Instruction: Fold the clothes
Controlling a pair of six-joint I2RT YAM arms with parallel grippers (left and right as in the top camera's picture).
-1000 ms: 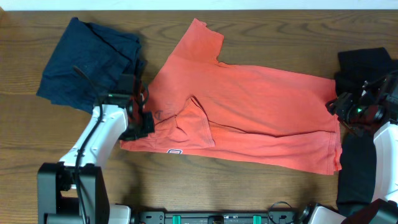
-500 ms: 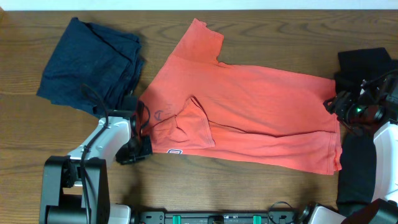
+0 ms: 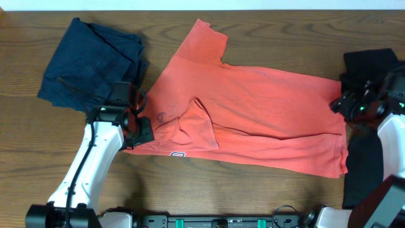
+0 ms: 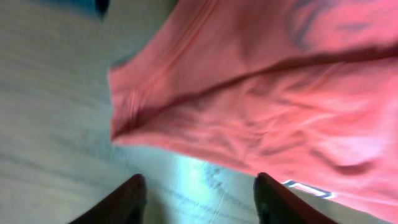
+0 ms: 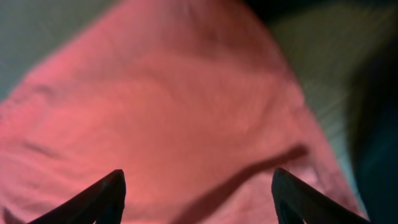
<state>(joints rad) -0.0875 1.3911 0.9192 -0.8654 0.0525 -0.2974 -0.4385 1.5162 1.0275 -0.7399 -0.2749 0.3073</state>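
The coral-red T-shirt (image 3: 253,114) lies spread across the middle of the table, with one sleeve folded over near its left end and a small white label (image 4: 308,188) at its front hem. My left gripper (image 3: 140,126) sits at the shirt's left edge. In the left wrist view the left gripper (image 4: 199,199) is open over bare wood, the shirt (image 4: 261,93) just beyond the fingertips. My right gripper (image 3: 342,104) hovers at the shirt's right edge; the right wrist view shows the right gripper (image 5: 199,193) open above the red cloth (image 5: 174,93), holding nothing.
A crumpled dark navy garment (image 3: 88,63) lies at the back left, close to my left arm. Black cloth (image 3: 373,66) is bunched at the right edge behind my right arm, with more black cloth (image 3: 361,171) under that arm. The brown wooden table (image 3: 209,190) shows along the front.
My left gripper pulled back toward the front edge, then returned to the shirt's left edge and opened. The right gripper spread a little wider and barely moved. The shirt lies as before.
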